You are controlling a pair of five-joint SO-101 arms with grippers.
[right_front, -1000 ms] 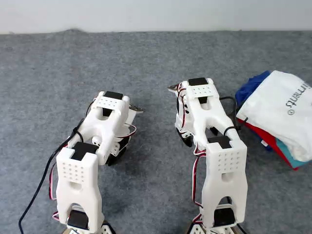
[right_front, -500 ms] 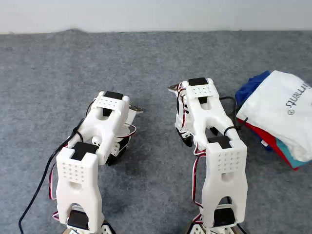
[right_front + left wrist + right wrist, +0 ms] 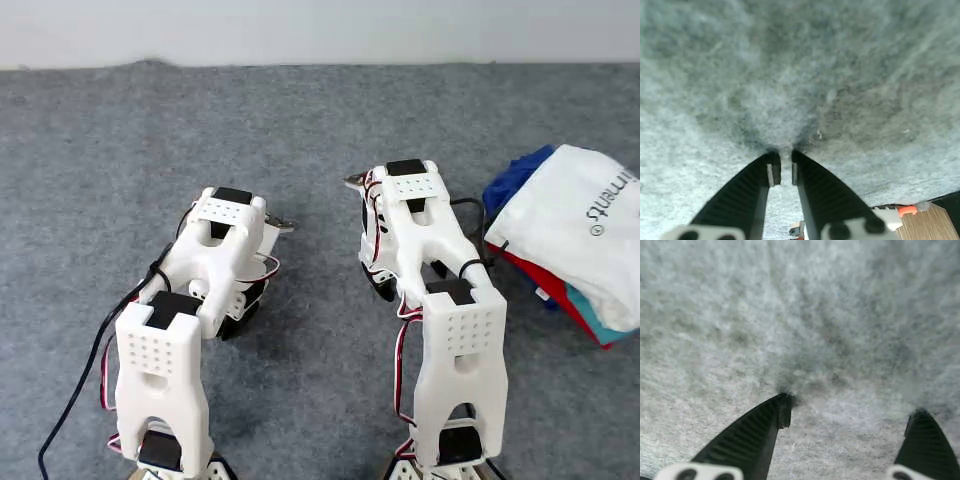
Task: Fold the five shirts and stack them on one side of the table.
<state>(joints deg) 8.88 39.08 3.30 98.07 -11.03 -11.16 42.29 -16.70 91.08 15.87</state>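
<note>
The stack of shirts point(image 3: 575, 225), a white one on top of blue, red and teal layers, lay at the 3 o'clock edge of the grey felt-covered table point(image 3: 300, 120), just beside an arm point(image 3: 440, 260). The left end effector point(image 3: 781, 169) was closed on nothing, low over the table. The right end effector point(image 3: 852, 417) stood wide open, also empty.

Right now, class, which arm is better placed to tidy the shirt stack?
Right, probably: the right gripper is open and nearer the shirt stack; the left gripper is shut and farther off.
</note>
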